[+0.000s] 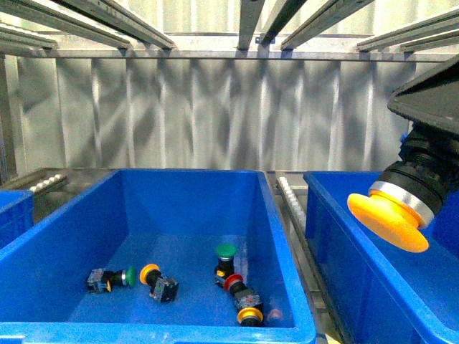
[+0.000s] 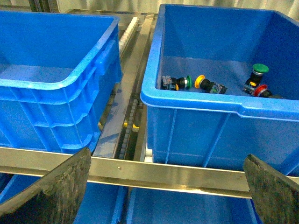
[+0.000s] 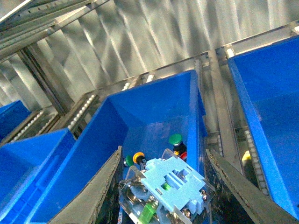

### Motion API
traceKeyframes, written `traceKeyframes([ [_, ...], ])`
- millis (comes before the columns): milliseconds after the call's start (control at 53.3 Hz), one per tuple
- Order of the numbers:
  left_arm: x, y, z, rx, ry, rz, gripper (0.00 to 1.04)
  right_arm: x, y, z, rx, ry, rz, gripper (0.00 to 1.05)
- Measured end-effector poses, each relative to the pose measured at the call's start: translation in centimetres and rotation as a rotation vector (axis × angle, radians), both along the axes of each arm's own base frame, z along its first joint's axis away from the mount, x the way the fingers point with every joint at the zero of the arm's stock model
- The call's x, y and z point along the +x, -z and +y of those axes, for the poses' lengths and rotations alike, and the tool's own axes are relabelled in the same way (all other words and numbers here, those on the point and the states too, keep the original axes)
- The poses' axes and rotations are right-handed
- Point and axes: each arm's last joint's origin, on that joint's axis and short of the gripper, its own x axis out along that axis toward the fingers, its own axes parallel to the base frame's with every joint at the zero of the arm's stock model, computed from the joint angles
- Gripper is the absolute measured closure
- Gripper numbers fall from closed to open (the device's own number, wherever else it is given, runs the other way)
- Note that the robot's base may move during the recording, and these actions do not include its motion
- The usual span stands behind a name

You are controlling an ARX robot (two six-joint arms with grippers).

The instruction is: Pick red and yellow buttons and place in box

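Observation:
My right gripper point(image 3: 163, 198) is shut on the yellow button point(image 1: 391, 218). Its big yellow cap and black body hang above the near wall of the blue box point(image 1: 337, 236) on the right. From the right wrist the held button shows its light-blue back block point(image 3: 170, 179). In the middle blue bin point(image 1: 287, 236) lie a yellow button point(image 1: 152, 274), another yellow button point(image 1: 249, 314), a red button point(image 1: 235, 284) and two green-capped ones point(image 1: 225, 252) point(image 1: 128, 276). My left gripper point(image 2: 161, 196) is open and holds nothing. It hangs in front of that bin point(image 2: 196, 126), low by a metal rail point(image 2: 163, 172).
A third blue bin point(image 2: 56, 88) stands left of the middle one, and roller tracks point(image 2: 128, 32) run between the bins. Corrugated metal wall point(image 1: 215, 115) closes the back and metal beams point(image 1: 251, 21) pass overhead. More blue bins point(image 2: 154, 210) show below the rail.

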Motion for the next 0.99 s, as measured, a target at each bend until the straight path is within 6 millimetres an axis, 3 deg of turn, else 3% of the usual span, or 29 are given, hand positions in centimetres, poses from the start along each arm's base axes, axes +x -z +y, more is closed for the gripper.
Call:
traceKeyframes([
  [375,0.0,0.0,0.0,0.000,-0.003,0.000,0.08,2.3,1.1,-4.0,0.025,0.067,0.072,0.62],
  [526,0.0,0.0,0.0,0.000,-0.002,0.000,0.08,4.6,1.2,-7.7,0.049,0.155,0.111,0.62],
  [732,0.0,0.0,0.0,0.000,-0.001,0.000,0.08,6.7,-0.5,-12.7,0.081,0.242,0.104,0.62],
  [995,0.0,0.0,0.0,0.002,0.004,0.000,0.08,8.5,-1.1,-16.1,0.068,0.323,0.092,0.62],
])
